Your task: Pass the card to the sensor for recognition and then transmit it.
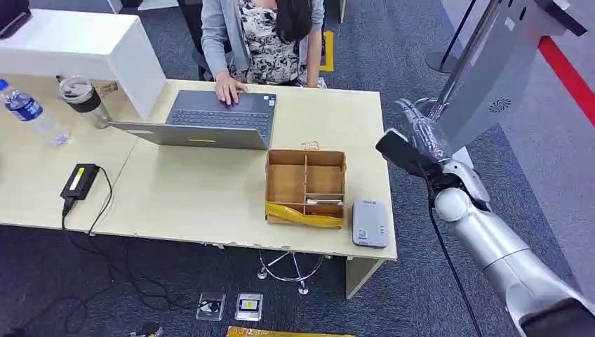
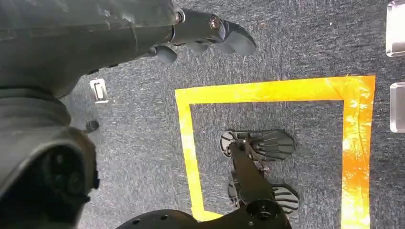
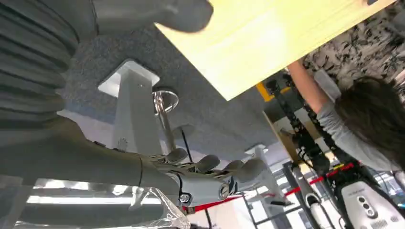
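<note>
The right robot hand (image 1: 421, 133) at 3 o'clock is empty, fingers spread; the left robot hand (image 2: 210, 36) hangs loosely curled, holding nothing. Pickup step pending: reach into the compartmented cardboard box (image 1: 306, 184) on the table (image 1: 196, 196) beside the card reader (image 1: 370, 223).

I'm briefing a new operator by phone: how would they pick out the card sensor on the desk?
Start at the light wooden desk and go to its front corner nearest the silver robot arm. There, beside the brown cardboard divider box, lies the small grey rectangular card reader, flat on the desk. It alone is grey, closed plastic; the box is open.
</note>
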### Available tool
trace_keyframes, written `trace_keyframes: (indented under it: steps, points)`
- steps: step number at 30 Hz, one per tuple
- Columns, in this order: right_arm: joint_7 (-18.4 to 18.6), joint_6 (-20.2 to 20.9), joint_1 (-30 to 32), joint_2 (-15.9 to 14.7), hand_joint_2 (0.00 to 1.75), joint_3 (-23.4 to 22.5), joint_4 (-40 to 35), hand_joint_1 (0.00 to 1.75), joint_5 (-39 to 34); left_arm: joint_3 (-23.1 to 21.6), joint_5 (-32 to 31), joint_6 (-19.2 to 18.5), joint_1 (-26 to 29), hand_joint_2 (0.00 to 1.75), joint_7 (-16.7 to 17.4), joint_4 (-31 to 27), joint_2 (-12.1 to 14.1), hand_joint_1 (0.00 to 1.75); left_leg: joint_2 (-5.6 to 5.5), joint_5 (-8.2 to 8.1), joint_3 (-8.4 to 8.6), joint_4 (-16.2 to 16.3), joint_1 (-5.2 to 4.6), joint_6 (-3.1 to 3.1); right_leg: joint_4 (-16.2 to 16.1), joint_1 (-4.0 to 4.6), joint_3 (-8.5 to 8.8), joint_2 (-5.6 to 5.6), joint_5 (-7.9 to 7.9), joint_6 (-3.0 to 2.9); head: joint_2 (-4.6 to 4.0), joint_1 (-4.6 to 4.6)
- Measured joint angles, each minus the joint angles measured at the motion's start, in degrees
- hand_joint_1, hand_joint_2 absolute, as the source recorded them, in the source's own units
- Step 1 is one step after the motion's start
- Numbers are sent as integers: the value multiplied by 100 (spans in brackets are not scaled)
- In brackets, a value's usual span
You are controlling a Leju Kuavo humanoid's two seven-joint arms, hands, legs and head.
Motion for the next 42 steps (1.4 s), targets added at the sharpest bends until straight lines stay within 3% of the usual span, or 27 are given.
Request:
trace_keyframes:
  steps: [11, 12, 13, 17, 26, 27, 42]
  points:
    - [22, 42, 43, -2, 175, -11, -210, 175, -173, -48, -2, 7, -1, 0, 0, 2, -2, 0, 1, 0, 1, 0, 0, 0, 0, 0, -1, 1, 0, 0, 0, 2]
    - [28, 35, 46, -4, 175, -13, -225, 155, -171, -48, -2, 9, -1, 0, 0, 2, -2, 0, 1, 0, 0, 0, 0, 0, 0, 0, -1, 1, 0, 0, 0, 2]
    - [35, 18, 47, -4, 0, -13, -240, 0, -153, -50, -2, 9, -1, 0, 0, 2, -2, 0, 1, 0, 1, 0, 0, 0, 0, 0, -1, 1, 0, 0, 0, 2]
    - [-9, -181, 65, -9, 0, -20, -293, 0, -20, -55, 0, 33, -1, 0, 0, 2, -13, 0, 2, 0, 1, 0, 0, 0, 0, 0, -1, 2, 0, 0, 0, 0]
    - [74, -225, 68, -44, 0, -20, -310, 0, 233, -61, 41, 59, 6, 0, 9, 2, -31, 0, 7, 0, 0, 0, 0, 0, 0, 0, -1, 9, 0, 0, 0, 0]
    - [28, -225, 68, -42, 175, -20, -310, 0, 233, -61, 41, 59, 6, 0, 9, 2, -33, 0, 7, 0, 0, 0, 0, 0, 0, 0, -1, 9, 0, 0, 0, 2]
    - [-57, -382, 67, 15, 175, 33, -299, 0, 378, -61, 101, 55, 11, 0, 9, 2, -44, 0, 6, 0, -2, 0, 0, 0, 1, 0, -1, 7, 1, 0, 0, 2]
